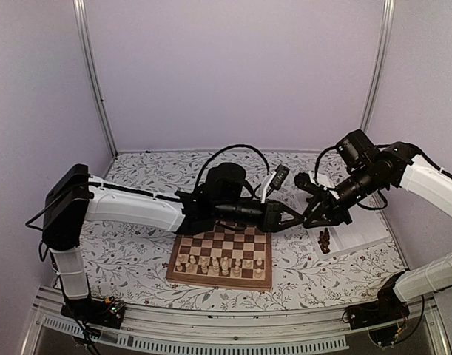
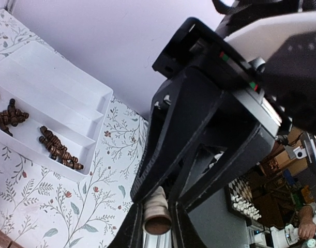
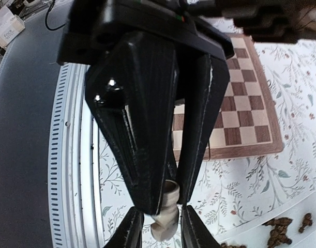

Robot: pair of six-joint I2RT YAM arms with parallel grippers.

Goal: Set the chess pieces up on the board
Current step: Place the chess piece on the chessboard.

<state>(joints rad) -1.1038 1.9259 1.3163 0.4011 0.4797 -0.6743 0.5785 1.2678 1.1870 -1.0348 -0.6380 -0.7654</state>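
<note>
I am squeezing a pale chess piece (image 2: pixel 158 217) with my left hand (image 2: pixel 156 232), up in the air beside the far right corner of the board (image 1: pixel 237 238). My right hand (image 3: pixel 160 230) is sitting around it, fingers loose. More pale pieces (image 1: pixel 222 265) are standing on the board.

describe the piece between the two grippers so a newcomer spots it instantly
Start at the chessboard; above the table off its far right corner, the left gripper and right gripper meet tip to tip. Between their fingertips sits one pale cream piece. It is the only piece in the air: the other pale pieces stand on the board, and the dark pieces lie in the white tray.
</note>
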